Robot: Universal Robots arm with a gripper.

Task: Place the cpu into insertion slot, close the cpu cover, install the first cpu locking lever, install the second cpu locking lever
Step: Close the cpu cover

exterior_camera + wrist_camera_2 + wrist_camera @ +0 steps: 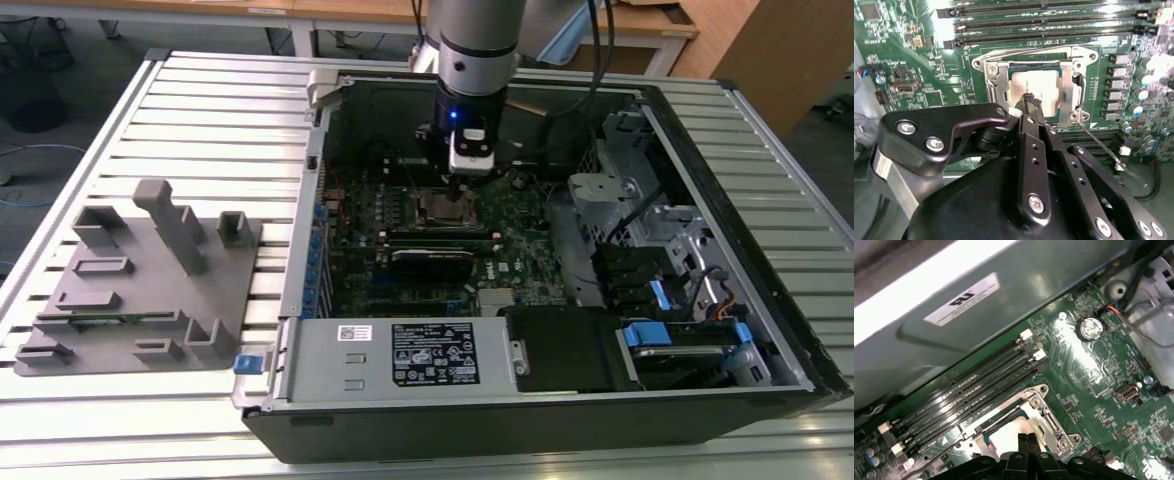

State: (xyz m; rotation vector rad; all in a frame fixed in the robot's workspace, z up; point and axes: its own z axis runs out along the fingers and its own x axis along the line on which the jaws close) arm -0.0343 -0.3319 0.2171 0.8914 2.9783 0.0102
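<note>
Squarely seated, dull silver cpu [1041, 86] in metal-rimmed insertion slot [990, 70], tool [1030, 100] pinched together, empty, close over it

You see the cpu [1041, 90] seated in the insertion slot [993, 82]. Your gripper [1030, 101] overlaps the slot's edge; a thin lever [1101, 147] juts beside it.

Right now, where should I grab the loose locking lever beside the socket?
Take the locking lever near its bent free end, far from the corner of the cpu cover. It is a thin rod, so come from above, pincer straddling it crosswise.
</note>
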